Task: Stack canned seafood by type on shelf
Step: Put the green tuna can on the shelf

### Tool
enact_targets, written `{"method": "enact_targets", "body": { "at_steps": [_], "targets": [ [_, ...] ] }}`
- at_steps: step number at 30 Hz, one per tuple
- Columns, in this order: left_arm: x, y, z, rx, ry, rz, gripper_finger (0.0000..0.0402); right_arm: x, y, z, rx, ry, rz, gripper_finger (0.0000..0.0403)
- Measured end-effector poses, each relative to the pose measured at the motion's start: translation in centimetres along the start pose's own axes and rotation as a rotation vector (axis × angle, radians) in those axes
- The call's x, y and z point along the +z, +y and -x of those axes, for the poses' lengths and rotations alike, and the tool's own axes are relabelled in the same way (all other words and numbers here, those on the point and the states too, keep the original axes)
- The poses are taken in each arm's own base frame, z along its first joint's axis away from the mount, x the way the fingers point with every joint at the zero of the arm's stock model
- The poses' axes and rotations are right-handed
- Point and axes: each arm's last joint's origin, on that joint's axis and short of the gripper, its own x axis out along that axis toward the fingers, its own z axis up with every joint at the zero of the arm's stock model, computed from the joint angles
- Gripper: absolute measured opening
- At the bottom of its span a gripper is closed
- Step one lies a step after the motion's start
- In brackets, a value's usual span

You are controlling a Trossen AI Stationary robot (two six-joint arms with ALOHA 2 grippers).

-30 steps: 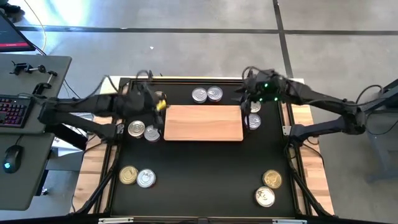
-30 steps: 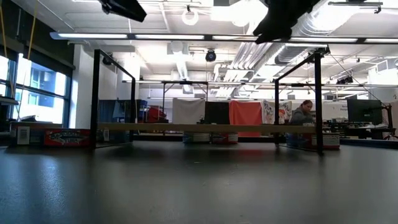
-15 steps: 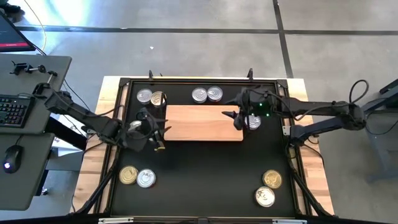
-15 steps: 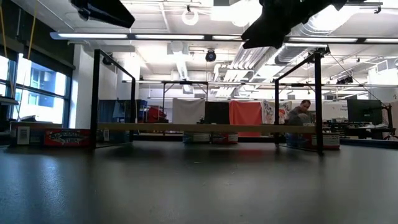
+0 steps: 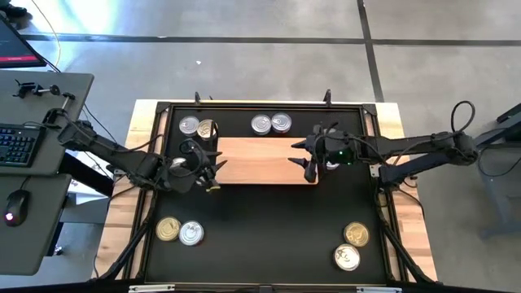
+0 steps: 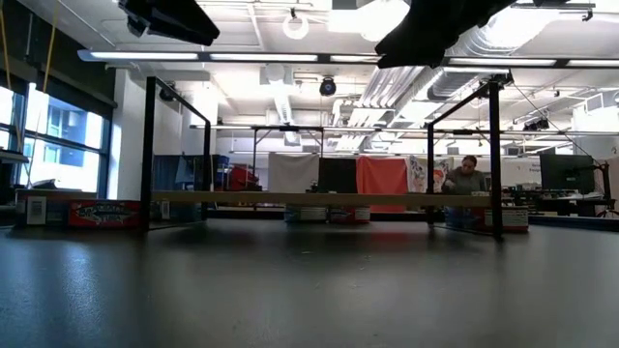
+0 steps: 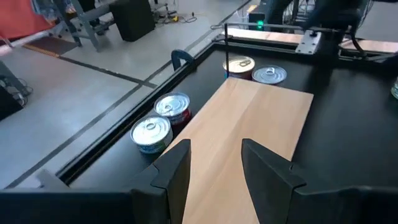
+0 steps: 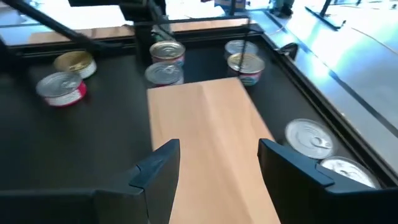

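The shelf [image 5: 266, 160] is a pale wood board raised above the black mat on black legs, with nothing on it. Canned seafood stands in pairs on the mat: two tins [image 5: 271, 124] beyond the board's far edge, two [image 5: 198, 128] at the far left, two [image 5: 179, 231] near left, two [image 5: 352, 246] near right. More tins sit partly under each arm, by the board's left end [image 8: 165, 62] and right end [image 7: 256, 70]. My left gripper [image 5: 213, 168] hangs open above the board's left end [image 7: 214, 162]. My right gripper [image 5: 303, 158] hangs open above its right end [image 8: 217, 163].
A raised black frame [image 5: 163, 110] borders the mat, with wooden table strips [image 5: 122, 203] outside it. A desk with keyboard and mouse [image 5: 16, 146] stands to the left. In the low view, a person [image 6: 467, 179] sits far off in the room.
Both arms have swung from the mat's far corners toward the near edge and come down. The left gripper went from over the far-left tins to the board's left end, then stayed there. The right gripper came in over the board's right end.
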Motion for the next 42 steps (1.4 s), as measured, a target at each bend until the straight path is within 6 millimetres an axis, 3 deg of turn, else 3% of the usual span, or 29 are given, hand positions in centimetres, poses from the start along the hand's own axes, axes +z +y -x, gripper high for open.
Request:
{"method": "enact_targets", "body": {
  "at_steps": [6, 13, 17, 21, 30, 34, 37, 42],
  "targets": [
    [0.9, -0.8, -2.0, 0.034, -0.050, -0.050, 0.0133, -0.7, 1.8, -0.3, -0.045, 0.030, -0.012, 0.0211],
    [5.1, 1.0, -5.7, 0.153, -0.012, -0.075, 0.0133, -2.3, 5.9, -0.9, -0.051, 0.071, -0.020, 0.0211],
    [7.7, 2.6, -9.5, 0.158, 0.079, -0.103, 0.0133, -3.7, 8.9, -0.9, -0.050, 0.094, -0.024, 0.0211],
    [8.4, 4.3, -14.6, 0.154, 0.239, -0.117, 0.0133, -5.3, 11.5, -0.5, -0.086, 0.097, -0.035, 0.0211],
    [5.1, 7.9, -25.6, 0.230, 0.438, -0.084, 0.0140, -8.1, 14.1, 0.9, -0.270, 0.043, -0.082, 0.0211],
    [2.9, 8.8, -28.4, 0.120, 0.514, -0.057, 0.0163, -8.7, 14.1, 0.5, -0.316, 0.036, -0.069, 0.0211],
    [1.4, 8.6, -29.9, 0.022, 0.538, -0.064, 0.0187, -9.0, 14.1, -0.1, -0.345, 0.044, -0.053, 0.0211],
    [-0.7, 7.9, -31.9, -0.001, 0.543, -0.148, 0.0204, -9.6, 13.7, -1.4, -0.386, 0.068, -0.037, 0.0211]
  ]
}}
